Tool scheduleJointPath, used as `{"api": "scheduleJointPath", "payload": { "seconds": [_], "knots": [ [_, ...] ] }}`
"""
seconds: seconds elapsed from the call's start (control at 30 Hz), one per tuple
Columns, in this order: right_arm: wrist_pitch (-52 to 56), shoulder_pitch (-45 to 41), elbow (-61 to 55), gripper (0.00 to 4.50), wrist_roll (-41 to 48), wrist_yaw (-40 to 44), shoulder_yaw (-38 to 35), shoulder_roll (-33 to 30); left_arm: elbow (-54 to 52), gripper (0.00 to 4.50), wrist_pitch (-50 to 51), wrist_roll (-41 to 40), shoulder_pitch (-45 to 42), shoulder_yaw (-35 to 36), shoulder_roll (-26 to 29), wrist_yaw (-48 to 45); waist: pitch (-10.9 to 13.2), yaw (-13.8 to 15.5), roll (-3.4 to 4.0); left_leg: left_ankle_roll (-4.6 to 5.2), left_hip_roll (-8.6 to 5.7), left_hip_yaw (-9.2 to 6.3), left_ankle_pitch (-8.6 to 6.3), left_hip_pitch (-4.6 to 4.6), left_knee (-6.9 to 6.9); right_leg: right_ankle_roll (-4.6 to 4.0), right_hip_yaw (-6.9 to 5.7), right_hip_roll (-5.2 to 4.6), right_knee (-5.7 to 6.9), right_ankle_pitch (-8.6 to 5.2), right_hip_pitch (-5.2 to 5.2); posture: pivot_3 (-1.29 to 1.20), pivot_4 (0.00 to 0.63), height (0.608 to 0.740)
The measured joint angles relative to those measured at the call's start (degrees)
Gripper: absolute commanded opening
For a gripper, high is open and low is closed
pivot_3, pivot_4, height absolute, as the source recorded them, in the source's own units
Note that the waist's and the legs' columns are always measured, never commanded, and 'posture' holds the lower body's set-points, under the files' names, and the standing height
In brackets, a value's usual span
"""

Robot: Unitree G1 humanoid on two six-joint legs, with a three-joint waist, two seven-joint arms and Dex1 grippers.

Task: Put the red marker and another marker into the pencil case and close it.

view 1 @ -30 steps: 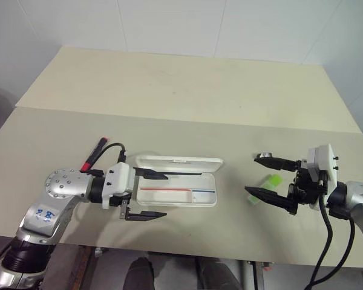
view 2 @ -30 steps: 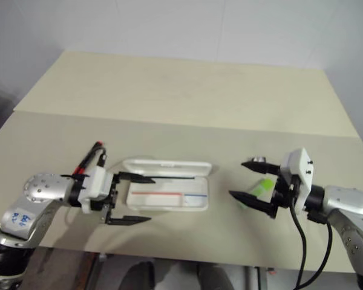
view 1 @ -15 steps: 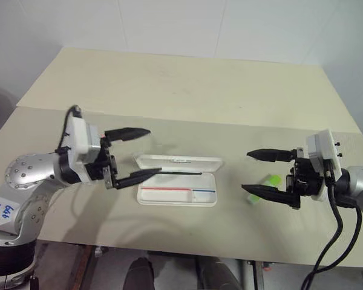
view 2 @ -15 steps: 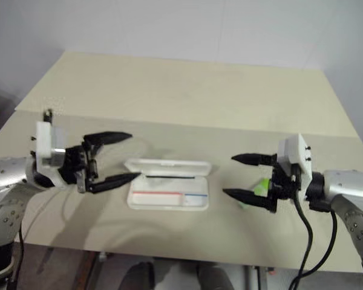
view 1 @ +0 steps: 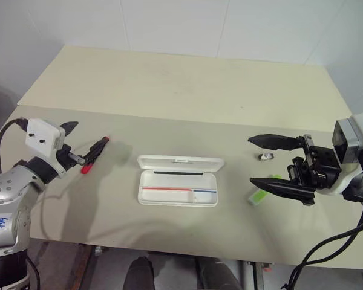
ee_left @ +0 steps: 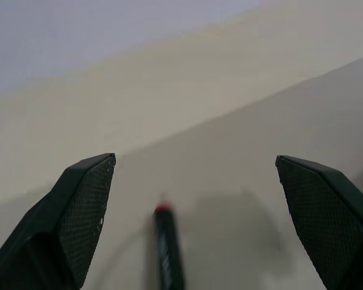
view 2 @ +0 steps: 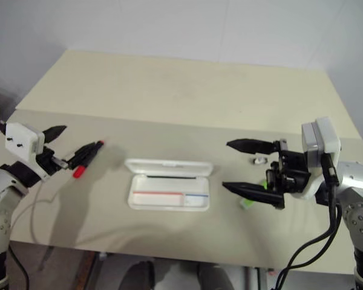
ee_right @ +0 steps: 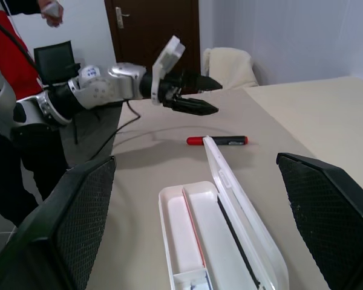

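White pencil case (view 1: 179, 180) lies open on counter (view 1: 187, 96). Red marker (view 1: 93, 155) left of it, between empty, wide-open left hand (view 1: 72, 145): centre on barrel, then close. Right hand (view 1: 272, 162) open, empty.

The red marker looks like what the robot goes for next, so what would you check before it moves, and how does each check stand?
1. Pencil case open and lying flat: ok, lid raised, tray bare.
2. Red marker free on the table, nothing on it: ok.
3. Left gripper open: ok, fingers spread wide.
4. Left gripper lined up with the marker: not yet, the hand is still swinging; in the left wrist view the marker lies between the fingers, not yet held.
5. Right gripper open and holding nothing: ok.
6. Light green marker reachable: ok, though the right gripper's lower finger partly hides it.
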Motion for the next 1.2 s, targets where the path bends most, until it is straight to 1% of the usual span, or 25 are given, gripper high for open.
{"api": "scheduleJointPath", "payload": {
  "seconds": [0.2,0.4,0.57,0.67,0.83,0.93,0.97,1.1,1.2],
  "knots": [
    [-0.19,1.2,2.27,4.5,-1.18,0.17,-0.28,0.51,0.09,4.49,1.01,5.48,2.04,-2.63,-4.87,7.62,0.0,-0.02,-0.01,-0.01,-0.01,0.0,0.01,0.01,0.06,0.02,0.01,0.01,0.06,0.01,0.0,0.0,0.15,0.74],
    [-1.15,1.58,2.29,4.5,-2.69,0.23,-0.28,0.51,3.17,4.49,1.41,7.0,0.27,-3.83,-7.35,10.51,0.0,-0.06,-0.01,-0.01,-0.01,0.0,0.01,0.01,0.05,0.03,0.01,0.02,0.07,0.02,0.0,0.0,0.15,0.74],
    [-1.29,4.9,2.28,4.5,-3.59,1.22,-0.95,0.5,8.73,4.49,3.63,7.33,-0.41,-4.43,-7.63,10.77,0.0,-0.04,-0.01,-0.01,-0.02,0.0,0.01,0.0,-0.01,0.02,0.01,0.03,0.06,0.02,-0.04,0.0,0.15,0.74],
    [-1.28,5.88,2.04,4.5,-3.53,1.36,-1.56,0.5,11.96,4.49,5.45,6.52,-2.67,-4.47,-8.04,10.43,0.0,0.0,-0.01,-0.02,-0.02,0.0,0.01,0.01,0.06,0.03,0.0,0.03,0.12,0.02,-0.01,0.0,0.15,0.74],
    [-1.29,8.45,2.01,4.5,-3.46,2.17,-4.69,0.17,15.59,4.49,4.87,6.2,-4.65,-4.7,-7.45,7.8,-0.01,0.16,0.01,-0.04,-0.07,-0.01,0.02,0.09,0.08,0.05,0.01,0.0,0.12,0.03,0.11,0.0,0.15,0.74],
    [-1.3,9.7,2.07,4.5,-3.52,2.46,-6.39,-0.11,17.96,3.89,4.65,5.86,-6.23,-4.8,-7.47,6.61,-0.01,0.22,0.01,-0.05,-0.08,-0.05,0.04,0.2,0.11,0.08,0.0,0.01,0.12,0.06,0.24,0.0,0.15,0.74],
    [-1.3,9.91,2.07,4.5,-3.58,2.58,-6.54,-0.21,18.47,3.6,4.65,5.73,-6.62,-4.9,-7.48,6.26,-0.01,0.16,0.01,-0.06,-0.09,-0.06,0.06,0.21,0.13,0.09,0.0,0.01,0.12,0.08,0.25,0.0,0.15,0.74],
    [-1.38,11.12,2.07,4.5,-3.67,3.07,-8.07,-0.33,18.61,2.28,4.82,5.23,-6.83,-5.28,-7.57,5.27,-0.01,-0.05,0.01,-0.06,-0.09,-0.06,0.06,0.21,0.17,0.11,0.01,0.02,0.12,0.15,0.27,0.0,0.15,0.74],
    [-1.44,11.92,2.07,4.5,-3.75,3.61,-8.28,-0.74,18.63,1.2,4.99,5.19,-7.13,-5.44,-7.57,5.08,-0.01,-0.12,0.01,-0.06,-0.09,-0.07,0.06,0.2,0.16,0.11,0.02,0.02,0.12,0.15,0.26,0.0,0.15,0.74]
  ]
}}
